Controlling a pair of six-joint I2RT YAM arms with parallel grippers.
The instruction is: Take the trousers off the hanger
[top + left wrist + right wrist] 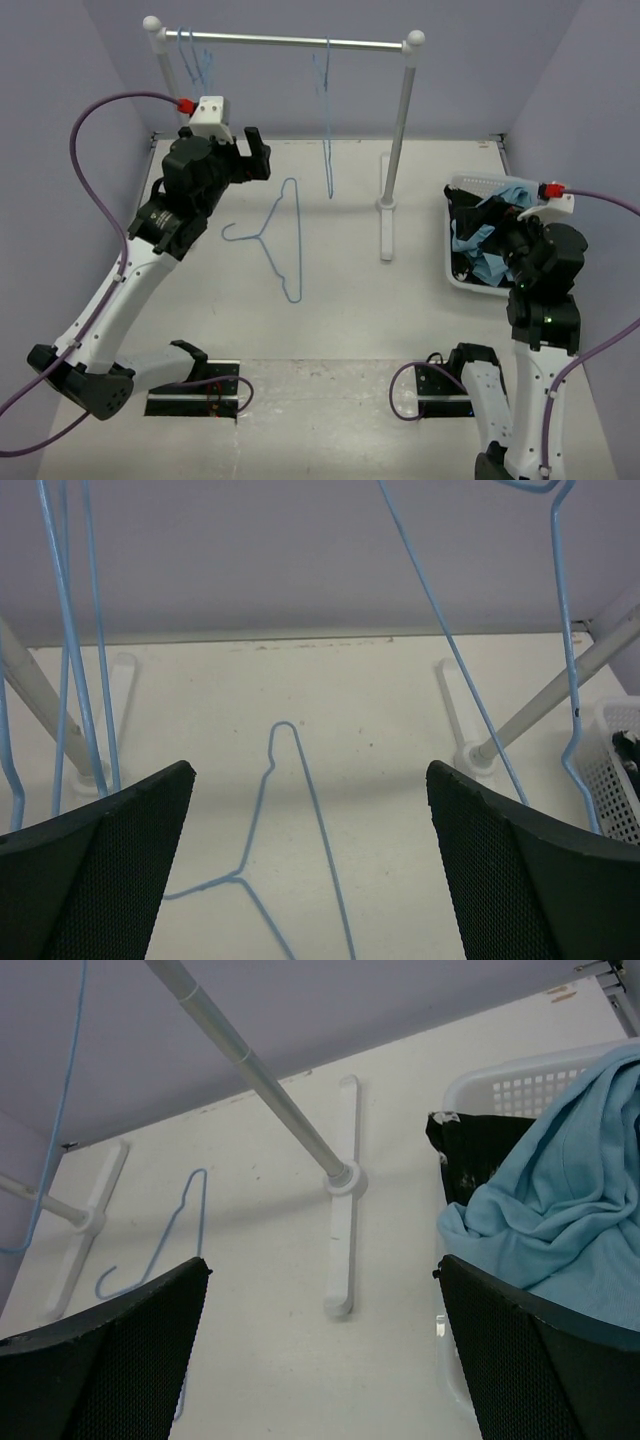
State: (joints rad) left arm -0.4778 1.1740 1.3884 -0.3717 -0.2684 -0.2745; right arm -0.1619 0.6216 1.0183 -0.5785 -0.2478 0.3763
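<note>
Top external: the hanger [285, 235] lies flat on the white table [340, 320], well apart from the basket [460, 185].
Right wrist: the trousers [560, 1220] are heaped in the basket.
Left gripper [310, 770]: spread wide, holding nothing, hanger below.
Right gripper [322, 1265]: spread wide, above the basket.
Room: open tabletop, lilac walls.

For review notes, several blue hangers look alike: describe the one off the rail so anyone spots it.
Find the white clothes rack at the back of the table. In front of it, nearer the left arm, one blue wire hanger lies flat on the table. The other hangers hang from the rail.
</note>
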